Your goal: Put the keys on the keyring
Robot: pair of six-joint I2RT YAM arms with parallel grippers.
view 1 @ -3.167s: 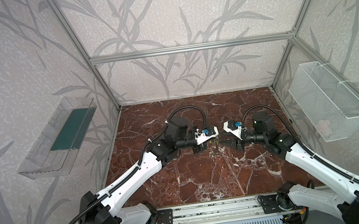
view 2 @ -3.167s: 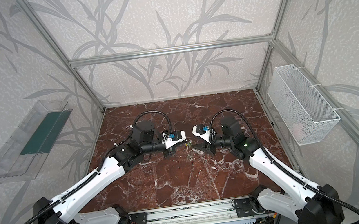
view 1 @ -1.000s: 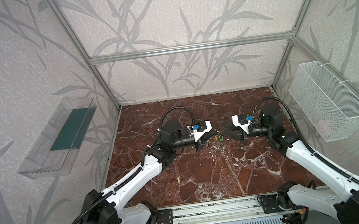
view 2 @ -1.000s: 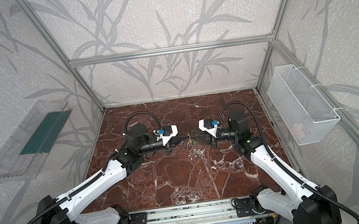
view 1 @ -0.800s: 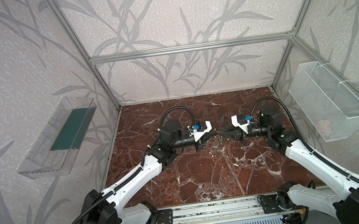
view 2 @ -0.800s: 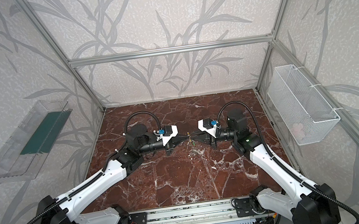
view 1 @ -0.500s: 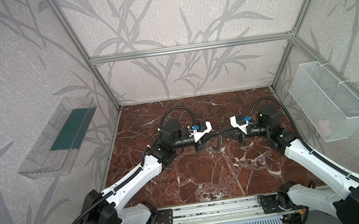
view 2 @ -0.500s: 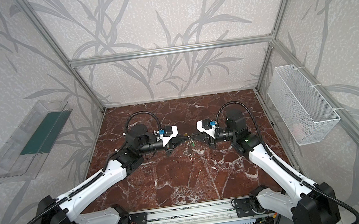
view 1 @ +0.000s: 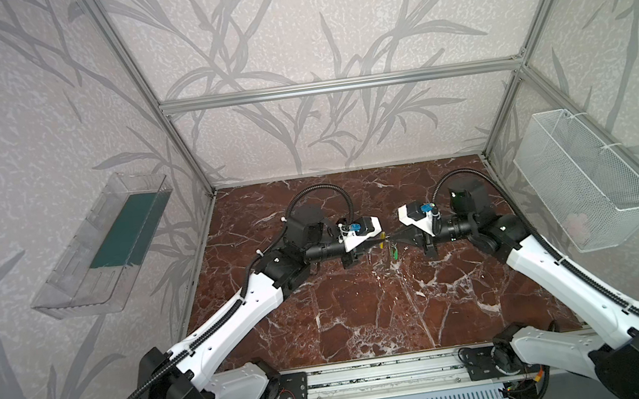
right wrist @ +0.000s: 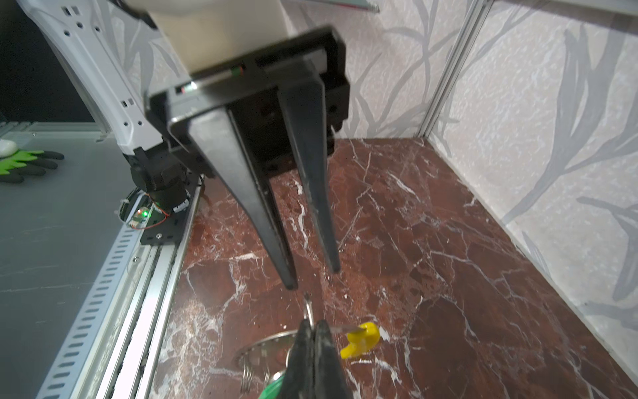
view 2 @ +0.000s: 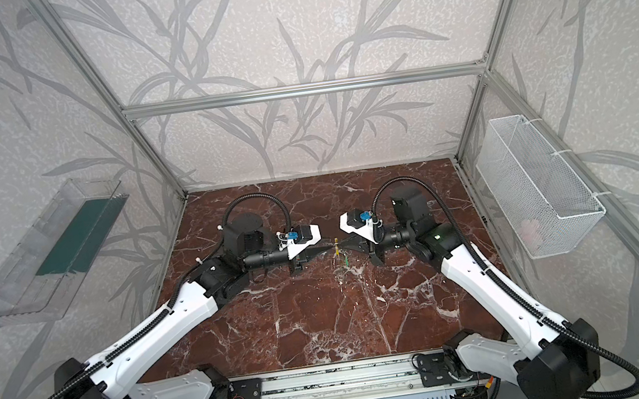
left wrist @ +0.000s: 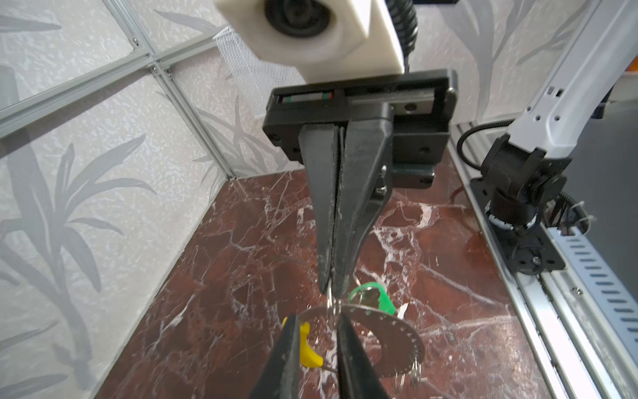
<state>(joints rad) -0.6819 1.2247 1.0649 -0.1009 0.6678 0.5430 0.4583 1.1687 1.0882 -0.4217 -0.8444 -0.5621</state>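
Note:
The keyring [left wrist: 397, 340] is a grey perforated metal ring with a yellow sleeve [left wrist: 308, 349]. It hangs in the air between the two grippers, above the middle of the marble floor [view 1: 365, 307]. My right gripper [right wrist: 312, 323] is shut on a small wire loop [right wrist: 308, 309] at the ring's top edge. From the opposite side my left gripper [left wrist: 319, 321] faces it, open, with its fingers on either side of the ring and not clamping it. One of the keys [left wrist: 374, 297], green-headed, dangles from the ring. In both top views the ring shows only as a small yellow and green speck [view 1: 391, 247] [view 2: 342, 254].
A white wire basket [view 1: 584, 182] hangs on the right wall and a clear plastic tray [view 1: 106, 245] on the left wall. The arms' base rail [view 1: 374, 375] runs along the front edge. A green and black glove [right wrist: 24, 160] lies outside the enclosure.
The right gripper has moved in toward the left one and shut on the keyring. The left gripper, shut on it before, has opened. Both arms had first lifted and drawn apart.

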